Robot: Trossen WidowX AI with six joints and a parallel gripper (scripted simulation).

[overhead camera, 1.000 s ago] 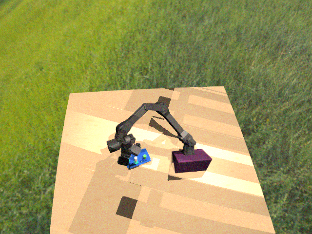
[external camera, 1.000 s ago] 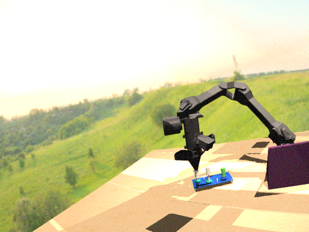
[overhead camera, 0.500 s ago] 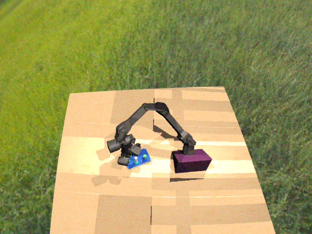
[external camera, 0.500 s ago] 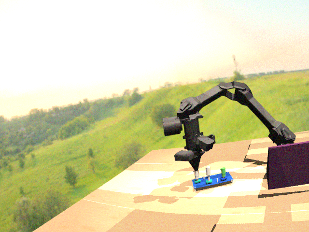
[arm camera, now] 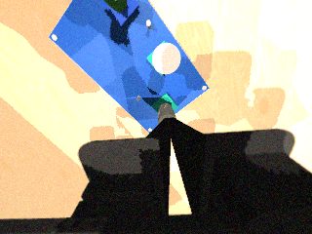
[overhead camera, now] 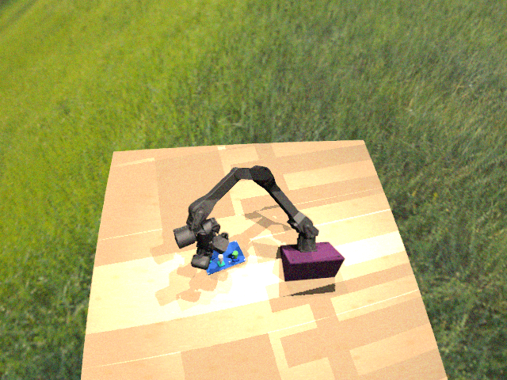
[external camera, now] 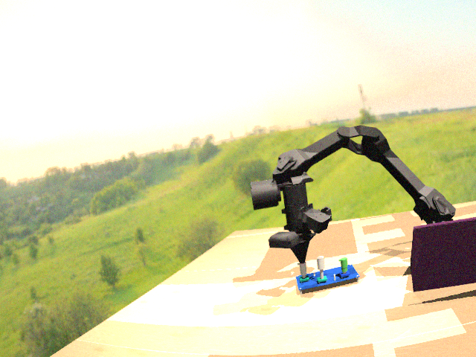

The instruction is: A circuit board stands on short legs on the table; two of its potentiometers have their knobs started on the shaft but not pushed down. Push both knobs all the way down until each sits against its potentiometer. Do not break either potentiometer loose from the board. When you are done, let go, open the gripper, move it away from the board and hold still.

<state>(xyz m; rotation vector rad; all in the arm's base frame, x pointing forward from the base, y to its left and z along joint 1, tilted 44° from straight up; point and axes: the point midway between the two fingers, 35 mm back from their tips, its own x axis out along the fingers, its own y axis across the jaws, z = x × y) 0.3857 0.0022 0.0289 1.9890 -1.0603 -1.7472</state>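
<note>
The blue circuit board (overhead camera: 238,248) (external camera: 332,282) (arm camera: 93,54) stands on short legs. My gripper (external camera: 303,262) (arm camera: 169,122) is shut and empty, its joined fingertips at the top of the grey end knob (external camera: 303,270) (arm camera: 166,111). That knob is upright and low, close to its teal potentiometer (external camera: 303,280) (arm camera: 169,101); whether it touches is too small to tell. The pale middle knob (overhead camera: 220,257) (external camera: 320,262) (arm camera: 166,58) stands higher, with bare shaft showing above its teal potentiometer (external camera: 322,280). A green knob (overhead camera: 234,254) (external camera: 343,265) (arm camera: 117,4) stands at the other end. The fingertips are hidden in the top view.
The middle knob stands close beside the fingers. Small pale posts (external camera: 334,277) (arm camera: 148,23) rise from the board. The purple block (overhead camera: 311,265) (external camera: 442,255) under the arm's base stands to the right of the board. Shadows of the arm fall across the table (overhead camera: 229,355).
</note>
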